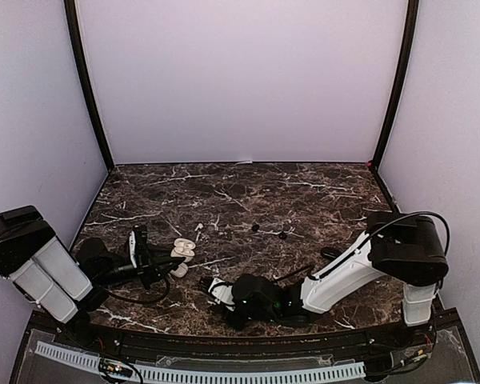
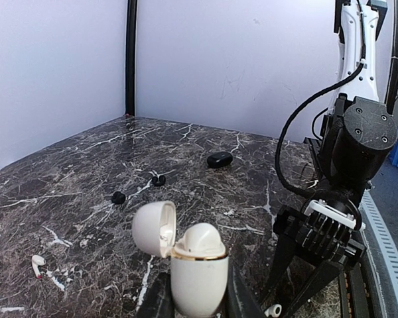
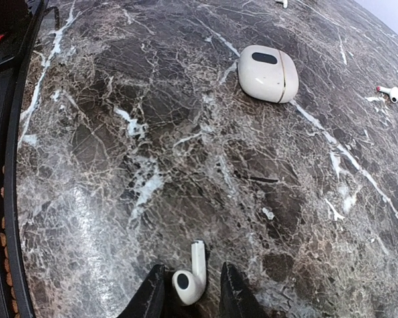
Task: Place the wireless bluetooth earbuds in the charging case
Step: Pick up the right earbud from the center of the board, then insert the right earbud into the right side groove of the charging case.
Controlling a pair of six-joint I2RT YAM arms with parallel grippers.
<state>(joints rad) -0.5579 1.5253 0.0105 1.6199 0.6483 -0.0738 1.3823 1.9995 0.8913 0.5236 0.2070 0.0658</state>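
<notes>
My left gripper (image 2: pixel 199 301) is shut on an upright white charging case (image 2: pixel 198 275) with a gold rim. Its lid (image 2: pixel 152 228) hangs open to the left, and a rounded white shape fills its mouth. My right gripper (image 3: pixel 191 299) is down at the table, jaws apart either side of a white stemmed earbud (image 3: pixel 194 277) that lies flat, with a gap on the right side. Another white earbud (image 3: pixel 389 93) lies further off. Two black earbuds (image 2: pixel 119 197) (image 2: pixel 158 179) rest mid-table. From above, the left gripper (image 1: pixel 168 254) and right gripper (image 1: pixel 209 285) sit close together.
A closed white case (image 3: pixel 268 73) lies on the marble ahead of the right gripper. A black case (image 2: pixel 219 159) sits further back. A white earbud (image 2: pixel 38 264) lies left of the held case. Purple walls with black corner posts enclose the table (image 1: pixel 304 192).
</notes>
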